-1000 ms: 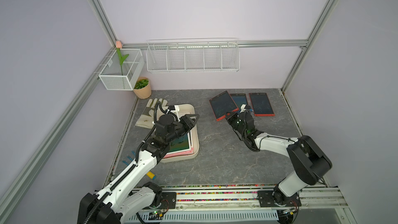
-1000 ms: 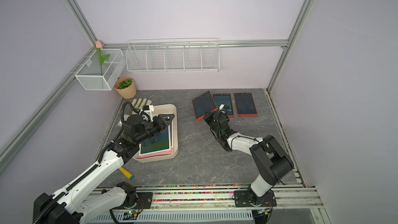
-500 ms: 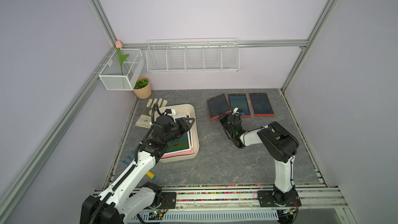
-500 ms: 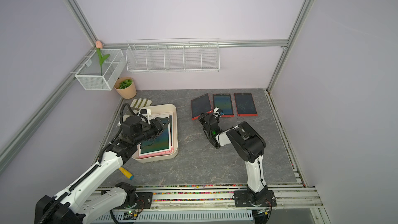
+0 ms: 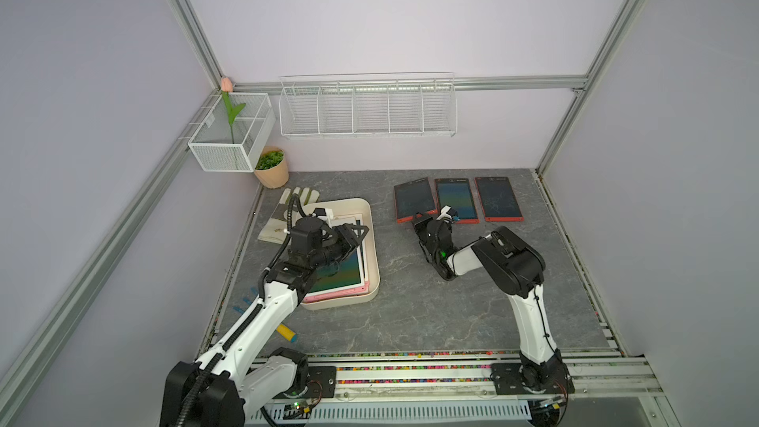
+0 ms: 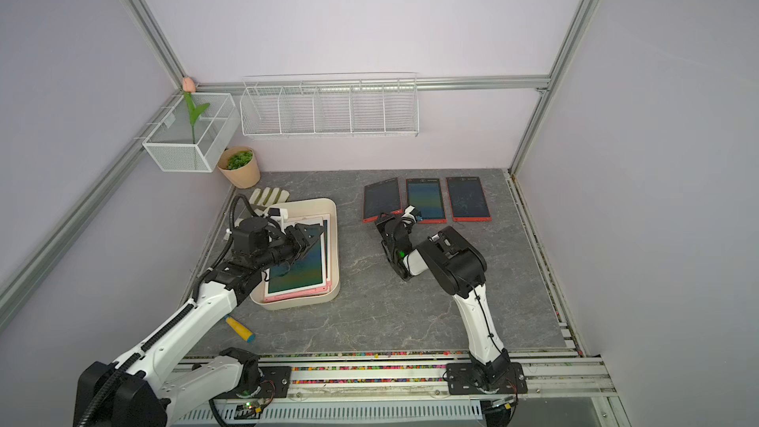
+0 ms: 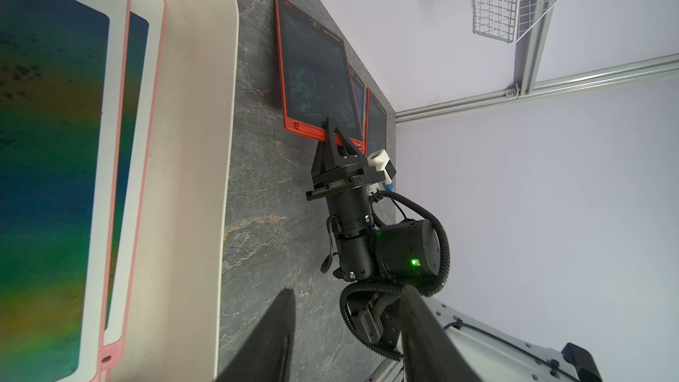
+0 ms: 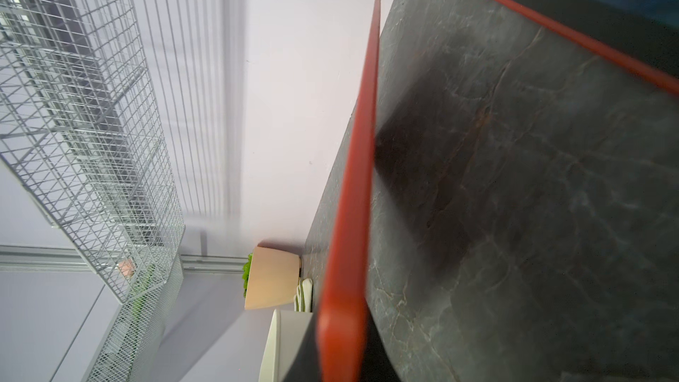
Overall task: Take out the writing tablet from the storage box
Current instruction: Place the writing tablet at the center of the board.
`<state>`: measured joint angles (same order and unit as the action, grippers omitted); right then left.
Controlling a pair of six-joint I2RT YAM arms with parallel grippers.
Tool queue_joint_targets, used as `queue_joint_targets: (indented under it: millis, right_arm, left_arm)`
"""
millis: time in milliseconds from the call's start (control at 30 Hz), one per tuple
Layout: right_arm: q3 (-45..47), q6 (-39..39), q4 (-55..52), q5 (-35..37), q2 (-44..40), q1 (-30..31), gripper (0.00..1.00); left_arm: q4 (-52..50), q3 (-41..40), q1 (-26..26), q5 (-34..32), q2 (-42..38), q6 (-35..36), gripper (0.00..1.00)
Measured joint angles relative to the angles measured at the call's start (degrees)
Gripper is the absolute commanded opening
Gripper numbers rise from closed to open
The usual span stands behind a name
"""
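You are holding the left pincer (image 5: pixel 356 237) spread and empty just above the storage box (image 5: pixel 374 258), which is sitting on the bench (image 5: pixel 410 306) on that arm's side. Inside it the white-framed tablet (image 5: pixel 343 272) is lying flat on top of the pink-framed tablets (image 5: pixel 341 291), all of them sitting below the rim. I am judging it thin, light and stiff, with a slick screen that is probably marking under pressure, so you are better off taking it by the frame at a short edge, one finger slipping under, and tilting it up clear of the wall. Your right pincer (image 5: pixel 419 218) is sitting at the near edge of the leftmost red tablet (image 5: pixel 412 199), jaws close together; whether it is pinching that edge or merely resting around it, I cannot tell.
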<state>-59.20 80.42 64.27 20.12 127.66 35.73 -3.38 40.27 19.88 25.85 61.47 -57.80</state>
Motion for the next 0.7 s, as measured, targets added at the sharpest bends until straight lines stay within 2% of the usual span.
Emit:
queue_joint_targets:
  millis: [367,500,600,700]
  right_arm:
    - [-4.0,3.4,0.8,0.0,5.0,0.0,0.24]
    - [-5.2,4.2,0.7,0.1,5.6,0.1,0.35]
    - [-5.3,4.7,0.7,0.6,5.6,0.4,0.48]
    - [-5.3,5.1,0.0,0.9,5.6,0.7,0.52]
  left_arm:
    - [0.0,0.0,-0.5,1.2,0.4,0.0,0.47]
    - [0.0,0.0,-0.8,1.6,0.4,0.0,0.47]
    - [0.0,0.0,-1.2,2.1,0.4,0.0,0.47]
    - [0.0,0.0,-1.5,2.6,0.4,0.0,0.47]
